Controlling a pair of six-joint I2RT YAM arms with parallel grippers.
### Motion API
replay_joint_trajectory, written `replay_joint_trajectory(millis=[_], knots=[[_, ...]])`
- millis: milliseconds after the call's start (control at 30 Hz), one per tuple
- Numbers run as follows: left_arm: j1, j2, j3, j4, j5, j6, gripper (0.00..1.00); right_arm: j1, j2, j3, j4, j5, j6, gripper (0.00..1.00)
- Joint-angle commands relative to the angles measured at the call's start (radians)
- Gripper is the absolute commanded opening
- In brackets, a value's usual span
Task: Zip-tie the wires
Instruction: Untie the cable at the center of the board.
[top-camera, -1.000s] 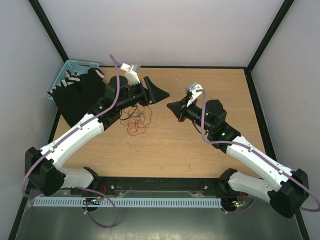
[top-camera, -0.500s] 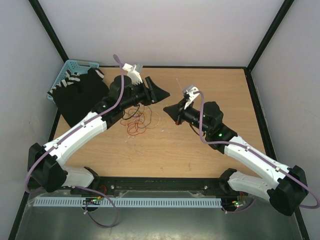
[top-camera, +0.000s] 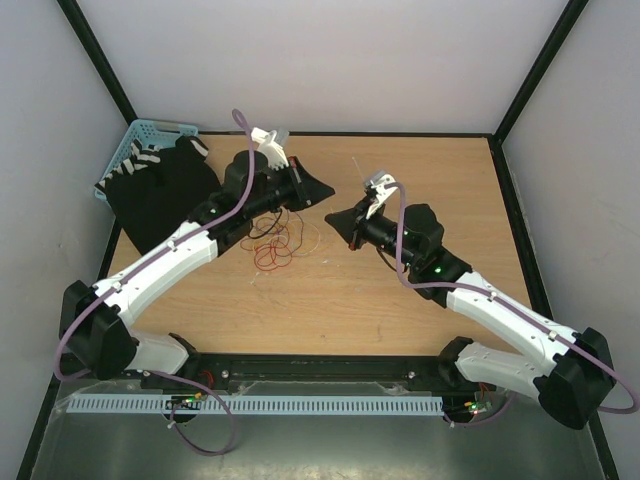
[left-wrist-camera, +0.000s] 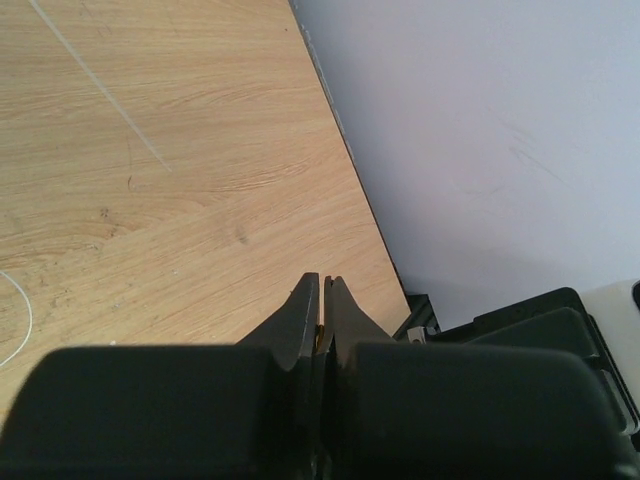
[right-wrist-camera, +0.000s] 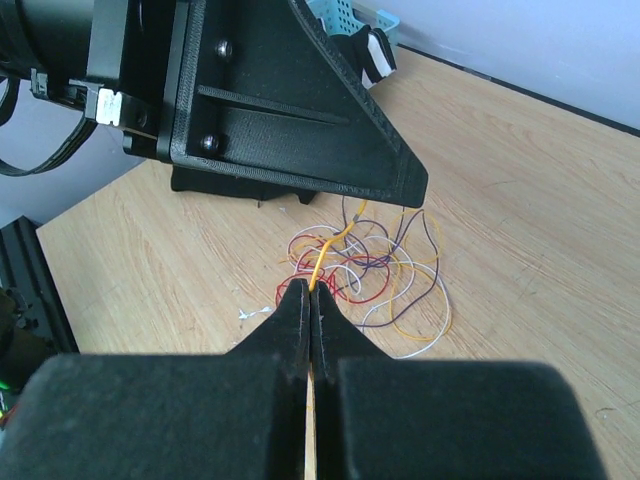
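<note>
The wires (top-camera: 275, 246) lie as a loose tangle of red, purple, yellow and white strands (right-wrist-camera: 385, 272) on the wooden table, below and between both grippers. My right gripper (right-wrist-camera: 311, 288) is shut on one yellow wire (right-wrist-camera: 335, 245), which rises from its tips toward my left gripper's finger (right-wrist-camera: 300, 110). In the top view the right gripper (top-camera: 338, 214) and left gripper (top-camera: 328, 190) hang tip to tip just right of the tangle. Seen from the left wrist, the left gripper (left-wrist-camera: 324, 282) is shut, with a sliver of yellow pinched between its fingers.
A blue basket (top-camera: 140, 140) stands at the back left with a black cloth (top-camera: 160, 195) spilling from it. A thin pale strip (left-wrist-camera: 100, 85) lies on the table toward the back, right of the grippers. A small white scrap (right-wrist-camera: 255, 313) lies beside the tangle.
My left gripper has closed from open to shut and shifted slightly right toward the right gripper. The right gripper stayed shut and edged left.
</note>
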Motion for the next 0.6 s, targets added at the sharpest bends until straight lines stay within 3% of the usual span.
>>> replay_joint_trajectory(millis=[0, 67, 200, 333, 567], knots=[[-0.003, -0.012, 0.037, 0.010, -0.003, 0.042, 0.00, 0.006, 0.000, -0.007, 0.029, 0.048, 0.015, 0.01], [0.002, -0.024, 0.050, -0.007, -0.012, 0.071, 0.00, 0.006, -0.003, -0.004, 0.009, 0.067, 0.008, 0.15], [0.033, -0.052, 0.144, -0.126, -0.045, 0.165, 0.00, 0.006, -0.034, -0.010, -0.017, 0.089, -0.025, 0.64], [0.078, -0.066, 0.290, -0.229, -0.053, 0.244, 0.00, 0.006, -0.067, -0.037, -0.022, 0.108, -0.052, 0.99], [0.126, -0.104, 0.478, -0.295, -0.062, 0.299, 0.00, 0.006, 0.022, -0.085, 0.067, 0.069, -0.046, 0.99]])
